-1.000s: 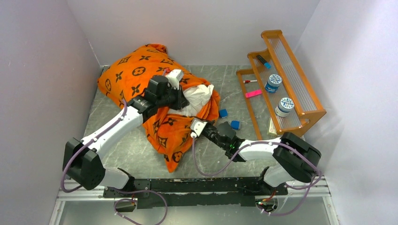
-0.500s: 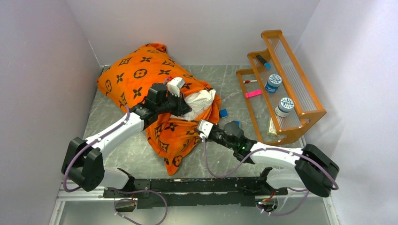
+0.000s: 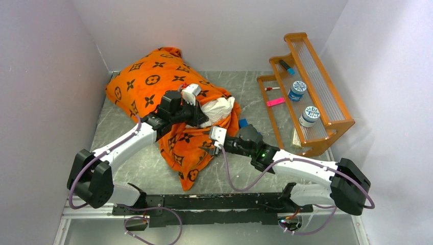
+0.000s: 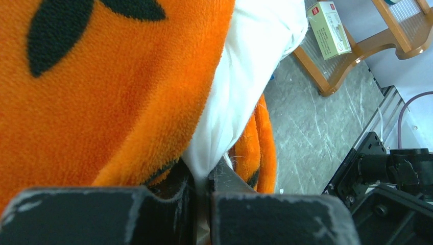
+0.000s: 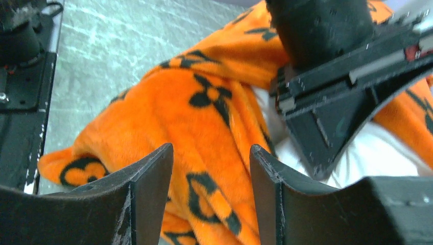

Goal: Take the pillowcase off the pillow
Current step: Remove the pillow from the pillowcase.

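Left gripper (image 4: 201, 178) first: jaws clamped hard on a pinch of the white pillow (image 4: 250, 66), right where the stuffing pokes out of the cover's mouth, dead centre of the overhead view. That looks like an anchor hold, pinning the cushion so the cover can be worked off it.

Right gripper (image 5: 210, 153) now: jaws spread wide with nothing between them, hanging just above a fold of the orange pillowcase (image 5: 204, 117). It sits just below centre in the overhead view. My read is that it's lining up to bite the fabric near the opening so the two can be drawn apart.

The pillowcase sprawls from the upper left down to the middle of the frame, and most of the pillow is buried inside it. Only one white bulge shows, so there's plenty of work left.

Underneath is a grey marbled table (image 3: 133, 158), boxed in by plain white walls (image 3: 214, 30). At the right stands an orange wooden rack (image 3: 337, 120) holding two jars (image 3: 297, 90). A small blue block (image 3: 243, 123) lies between rack and pillow, close to the right arm's path, and could get knocked.
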